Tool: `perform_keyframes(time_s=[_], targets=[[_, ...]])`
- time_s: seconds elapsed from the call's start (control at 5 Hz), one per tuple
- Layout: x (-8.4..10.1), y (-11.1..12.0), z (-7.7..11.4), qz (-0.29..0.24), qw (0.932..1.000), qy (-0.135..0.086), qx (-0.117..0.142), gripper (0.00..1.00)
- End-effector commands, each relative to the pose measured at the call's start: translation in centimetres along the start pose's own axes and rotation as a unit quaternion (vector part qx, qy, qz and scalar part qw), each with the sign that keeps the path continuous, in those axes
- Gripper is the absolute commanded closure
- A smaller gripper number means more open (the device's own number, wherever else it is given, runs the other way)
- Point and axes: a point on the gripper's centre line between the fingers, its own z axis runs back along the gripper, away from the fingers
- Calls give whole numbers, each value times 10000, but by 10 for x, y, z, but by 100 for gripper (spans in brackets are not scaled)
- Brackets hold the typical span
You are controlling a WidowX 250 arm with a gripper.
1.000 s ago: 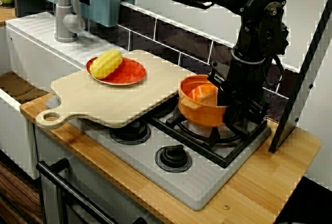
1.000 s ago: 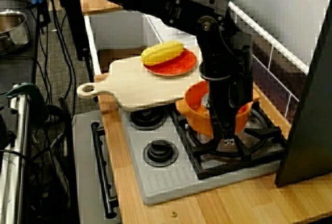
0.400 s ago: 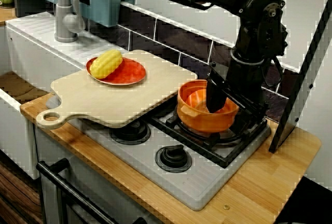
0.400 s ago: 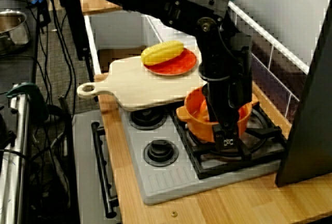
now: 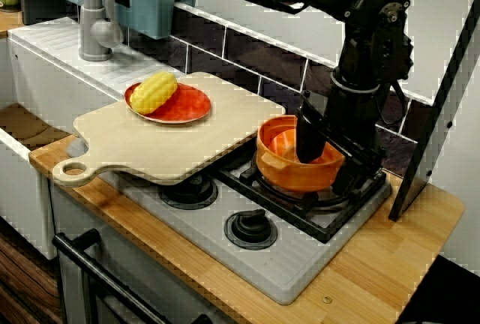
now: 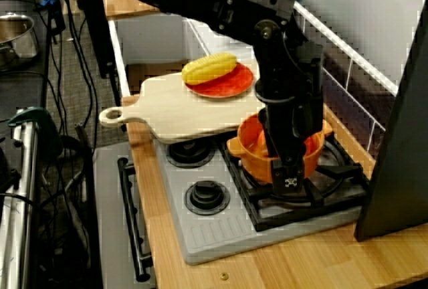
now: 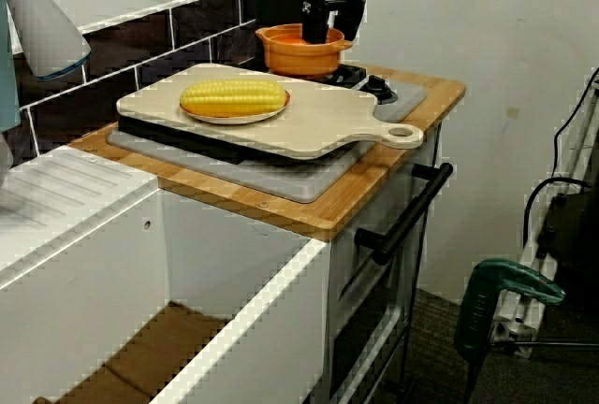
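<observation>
Orange pot (image 5: pixel 289 170): stands level on the black grate (image 5: pixel 300 208) of the hob, just beside the corner of the cutting board (image 5: pixel 150 144).
Change: a second ago the pot hung tipped, its mouth turned toward the board. It now sits flat on the grate and has hardly shifted in the last fraction of a second.
Fingers (image 5: pixel 309 140): one black finger reaches down inside the pot and the other stands outside its far wall, straddling the rim. They are opening to let go of it.
Pot's make: round, glossy, thick-walled, with a small lug on the rim in the view from the oven front.
Board: pale, matt wood, a rounded slab with a ring handle, lying over the left burners.
Plate (image 5: pixel 191 105): shallow, shiny red, on the board.
Corn cob (image 5: pixel 154 92): yellow and ribbed, lying on the plate.
Worktop (image 5: pixel 375 264): light wood planks around the grey hob.
</observation>
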Motion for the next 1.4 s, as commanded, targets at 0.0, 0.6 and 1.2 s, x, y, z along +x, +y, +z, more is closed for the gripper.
perform_keyframes(time_s=[0.0, 0.6, 1.2], targets=[[1, 18, 43, 175, 9985, -460, -229, 0], [-4, 31, 60, 267, 9974, -573, -335, 0], [-13, 52, 64, 363, 9973, -563, -305, 0]])
